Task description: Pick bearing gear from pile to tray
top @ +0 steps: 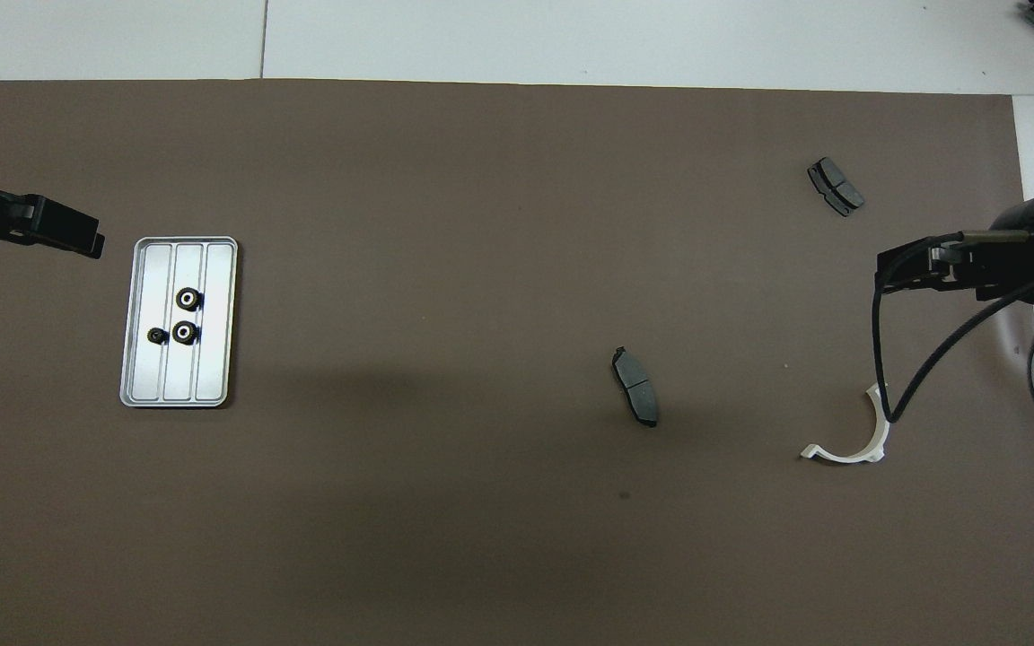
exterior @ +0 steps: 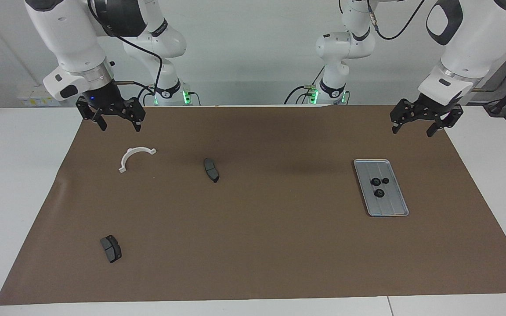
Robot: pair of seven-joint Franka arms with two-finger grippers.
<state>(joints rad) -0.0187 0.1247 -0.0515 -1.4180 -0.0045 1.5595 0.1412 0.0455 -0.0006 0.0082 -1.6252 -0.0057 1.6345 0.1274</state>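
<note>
The silver-grey tray (exterior: 389, 205) (top: 178, 377) lies toward the left arm's end of the brown mat, with three small black bearing gears (exterior: 379, 193) (top: 184, 332) resting in it. What shows of the pile is a white half-ring bracket (exterior: 132, 156) (top: 867, 440) and two dark grey pads (exterior: 211, 170) (top: 635, 386), spread apart toward the right arm's end. My left gripper (exterior: 412, 131) (top: 91, 244) hangs open and empty over the mat's corner beside the tray. My right gripper (exterior: 120, 127) (top: 889, 274) hangs open and empty over the mat by the bracket.
The second pad (exterior: 111, 248) (top: 835, 186) lies far from the robots at the right arm's end. The brown mat (exterior: 279, 245) covers most of the white table. A black cable (top: 880, 359) dangles from the right arm over the bracket.
</note>
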